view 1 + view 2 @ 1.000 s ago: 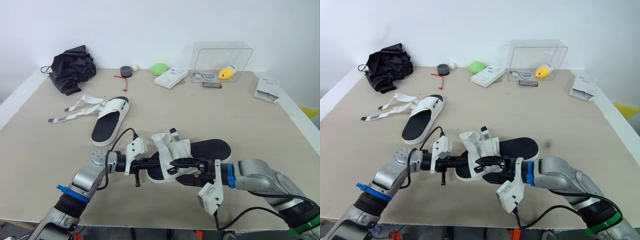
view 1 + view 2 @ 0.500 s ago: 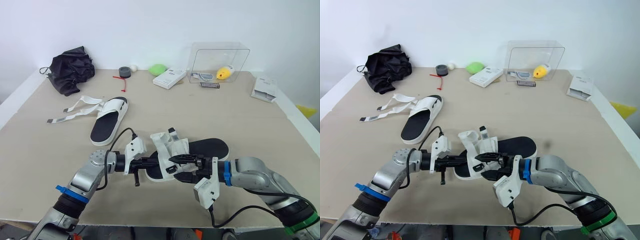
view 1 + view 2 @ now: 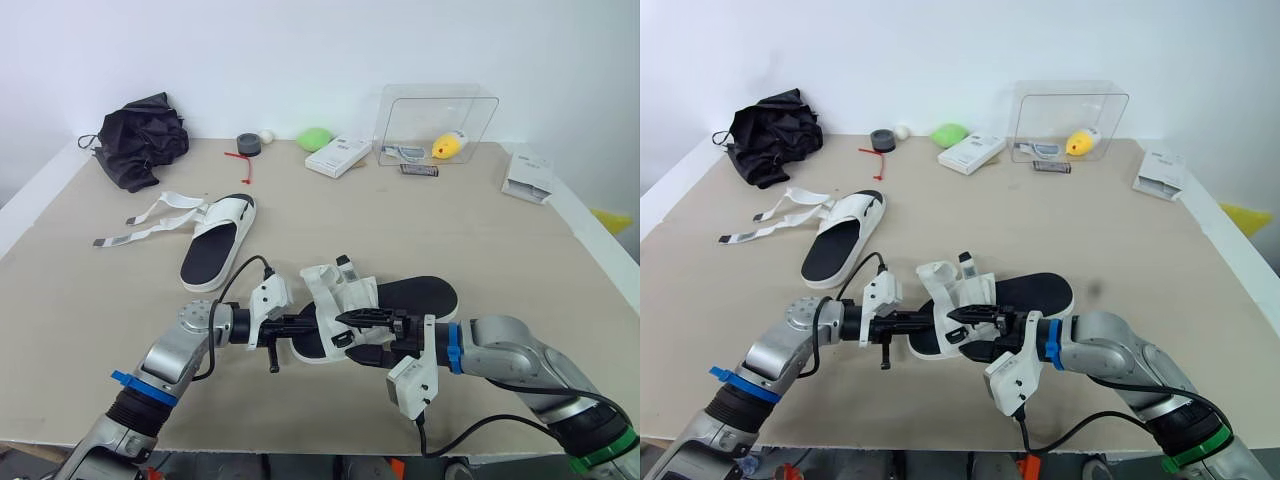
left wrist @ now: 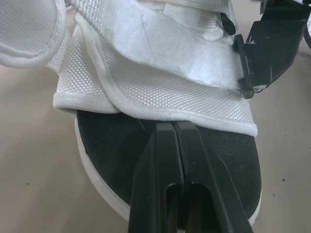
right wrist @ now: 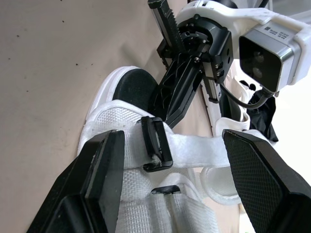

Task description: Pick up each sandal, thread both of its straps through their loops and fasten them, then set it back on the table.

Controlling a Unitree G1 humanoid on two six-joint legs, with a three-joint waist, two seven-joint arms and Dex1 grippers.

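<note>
I am fastening the white mesh sandal with black footbed (image 3: 400,298): my left hand (image 4: 174,127) is closed at its toe, my right hand (image 5: 171,136) open astride its black loop (image 5: 156,144). Next I must pinch the strap (image 5: 194,146).

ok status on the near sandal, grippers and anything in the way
Left gripper shut, tips at toe of near sandal. Right gripper open, straddling its strap and black loop. Other sandal lies apart, straps loose.
</note>
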